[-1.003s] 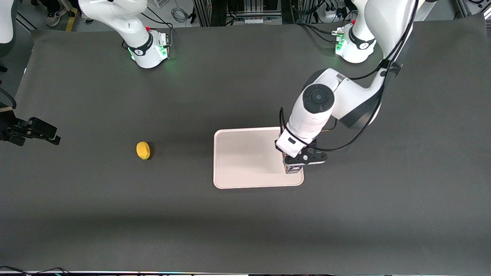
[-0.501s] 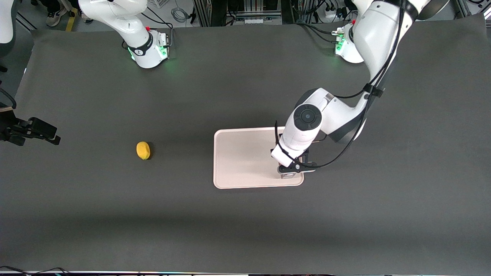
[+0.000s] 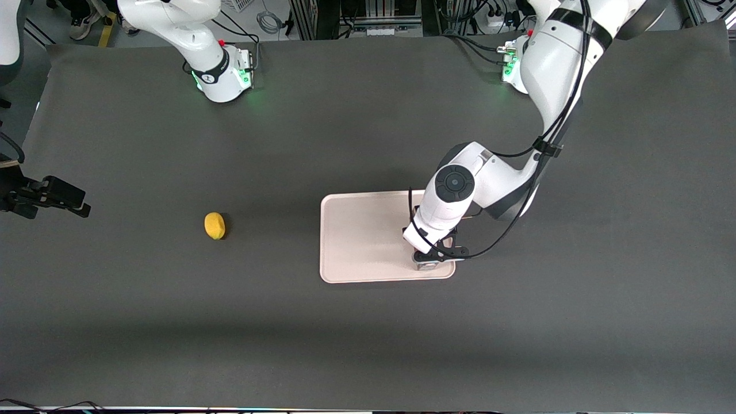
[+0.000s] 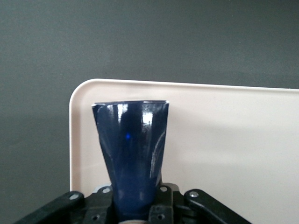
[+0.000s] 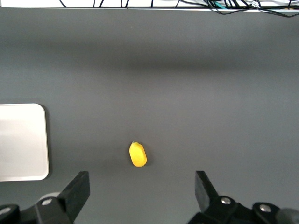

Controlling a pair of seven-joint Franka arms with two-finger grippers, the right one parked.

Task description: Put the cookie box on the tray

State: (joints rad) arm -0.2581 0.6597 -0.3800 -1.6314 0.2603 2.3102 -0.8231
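Gripper (image 3: 432,260) of my left arm hangs over the tray (image 3: 356,241), at the tray corner nearest the front camera and the working arm's end of the worktop. Its jaws are closed on the cookie box (image 4: 131,149), held upright, bottom edge just inside the tray rim. I judge it should lower straight down, then release only once the box rests flat.

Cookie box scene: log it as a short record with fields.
cookie box: dark blue carton, held upright in the gripper, over the tray's corner
gripper: fingers shut on the box, at the tray corner nearest the front camera on the working arm's side
tray: pale, flat on the table
yellow lump: on the table, toward the parked arm's end
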